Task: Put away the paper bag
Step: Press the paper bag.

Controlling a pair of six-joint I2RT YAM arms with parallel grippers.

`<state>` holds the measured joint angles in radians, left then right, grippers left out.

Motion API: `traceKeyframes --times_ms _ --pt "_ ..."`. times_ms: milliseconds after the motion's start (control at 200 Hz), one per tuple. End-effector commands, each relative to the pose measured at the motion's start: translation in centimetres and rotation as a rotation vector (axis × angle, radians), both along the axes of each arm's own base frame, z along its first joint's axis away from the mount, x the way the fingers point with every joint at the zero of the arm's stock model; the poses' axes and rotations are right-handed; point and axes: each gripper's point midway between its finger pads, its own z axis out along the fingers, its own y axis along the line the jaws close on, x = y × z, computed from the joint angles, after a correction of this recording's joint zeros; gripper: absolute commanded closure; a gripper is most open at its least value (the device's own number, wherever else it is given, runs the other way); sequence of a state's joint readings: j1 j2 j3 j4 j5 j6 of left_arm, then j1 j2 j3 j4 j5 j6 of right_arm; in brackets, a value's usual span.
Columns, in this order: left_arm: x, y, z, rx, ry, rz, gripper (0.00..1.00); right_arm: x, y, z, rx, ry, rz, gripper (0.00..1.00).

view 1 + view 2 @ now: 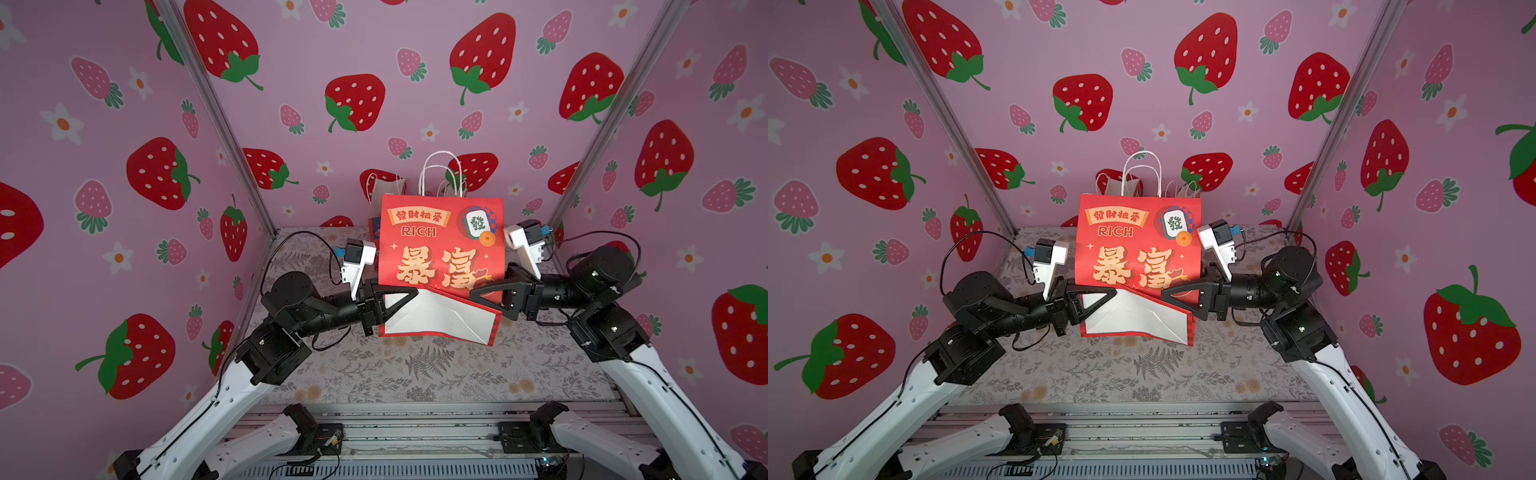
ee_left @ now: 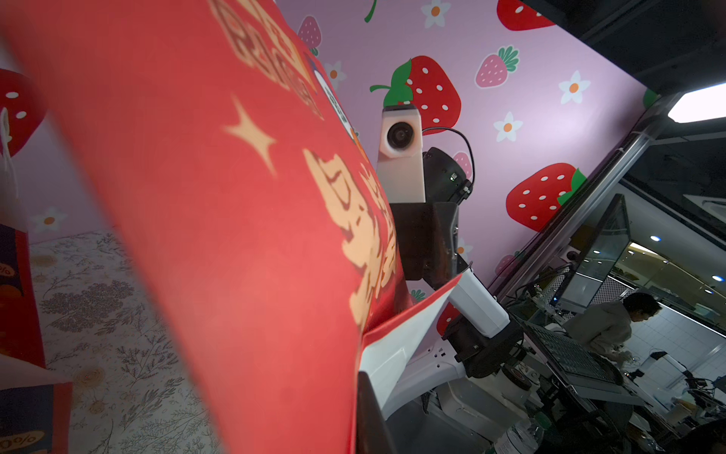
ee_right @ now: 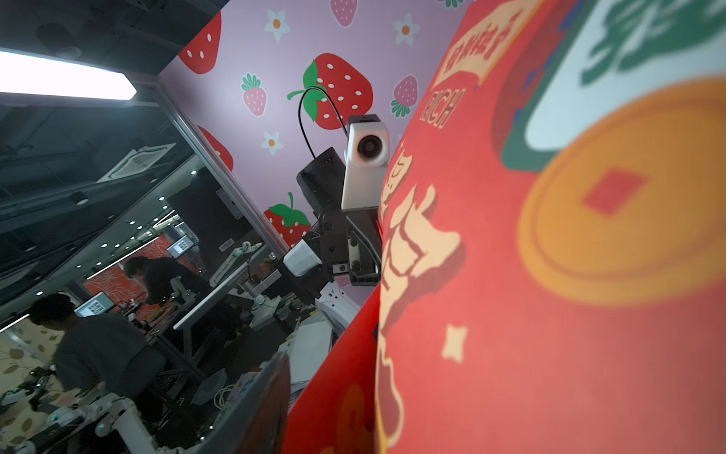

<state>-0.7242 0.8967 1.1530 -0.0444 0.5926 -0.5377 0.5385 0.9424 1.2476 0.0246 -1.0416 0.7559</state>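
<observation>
In both top views you see the red paper bag (image 1: 440,245) held upright between the arms, its white base (image 1: 1133,318) folded toward you. Your left gripper (image 1: 409,293) is clamped on the lower left edge; the right gripper (image 1: 478,297) sits at the lower right, jaws parted. In the left wrist view the bag's face (image 2: 220,220) covers the left and middle of the frame in a slanting band. The right wrist view shows the same face (image 3: 550,275), close alongside.

Red, gold-lettered paper bag (image 1: 440,245)
</observation>
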Motion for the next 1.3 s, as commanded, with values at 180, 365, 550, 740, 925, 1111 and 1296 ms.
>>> traceKeyframes --times_ms 180,365,550,740,925,1111,1296 --pt "-0.1 0.3 1.3 -0.023 -0.032 0.017 0.93 0.1 -0.6 0.9 0.010 -0.057 -0.080 0.19" --pt "-0.3 -0.2 2.0 -0.036 -0.035 -0.021 0.92 1.2 -0.1 0.4 -0.011 -0.044 -0.122 0.30" --pt "-0.2 -0.2 2.2 -0.042 -0.039 -0.020 0.91 1.8 0.3 -0.1 -0.029 -0.041 -0.149 0.61" --pt "-0.3 -0.2 2.7 -0.044 -0.049 -0.023 0.62 1.8 0.6 -0.4 -0.041 -0.044 -0.142 0.90" --pt "-0.4 0.0 4.2 -0.037 -0.087 -0.012 0.37 1.3 0.9 -1.2 -0.078 -0.046 -0.109 0.96" --pt "0.1 0.2 5.3 -0.009 -0.117 0.024 0.36 0.0 1.3 -1.9 -0.118 -0.068 -0.052 0.96" --pt "0.8 -0.3 5.1 0.007 -0.117 0.034 0.41 -0.8 1.9 -2.6 -0.161 -0.085 -0.020 0.96"
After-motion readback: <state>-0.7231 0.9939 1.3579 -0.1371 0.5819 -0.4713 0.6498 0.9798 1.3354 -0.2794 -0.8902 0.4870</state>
